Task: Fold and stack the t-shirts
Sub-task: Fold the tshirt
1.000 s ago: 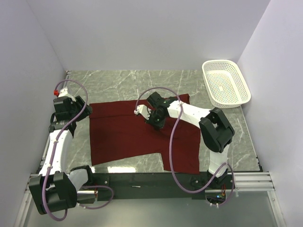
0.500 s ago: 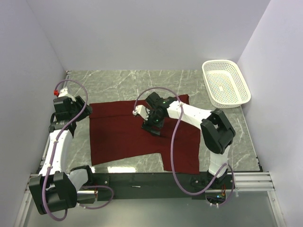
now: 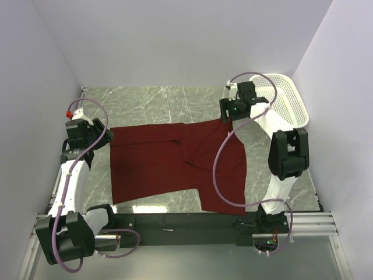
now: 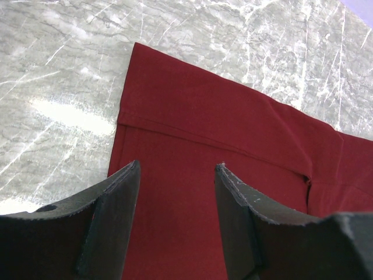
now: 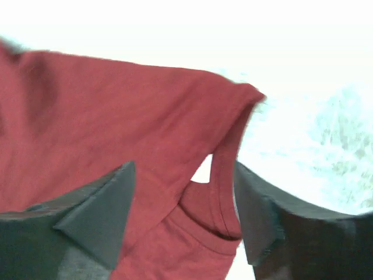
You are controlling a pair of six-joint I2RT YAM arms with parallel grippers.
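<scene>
The dark red t-shirt (image 3: 157,163) lies spread flat on the marble table (image 3: 151,102), with a crease near its middle. My left gripper (image 3: 106,137) hangs open over the shirt's far left corner; in the left wrist view its jaws (image 4: 178,169) stand apart above the red cloth (image 4: 221,134), holding nothing. My right gripper (image 3: 231,115) is at the shirt's far right corner. In the right wrist view its jaws (image 5: 183,175) are open, with a ribbed hem of the shirt (image 5: 116,105) between them. Whether they touch the cloth I cannot tell.
A white perforated basket (image 3: 285,111) stands at the back right, partly behind my right arm. Bare marble (image 4: 58,70) shows to the left of and behind the shirt. Lilac walls close in the table on three sides.
My right gripper has opened, let go of the cloth at the shirt's middle and swung to the far right corner. The shirt lies flatter. The left arm has not moved.
</scene>
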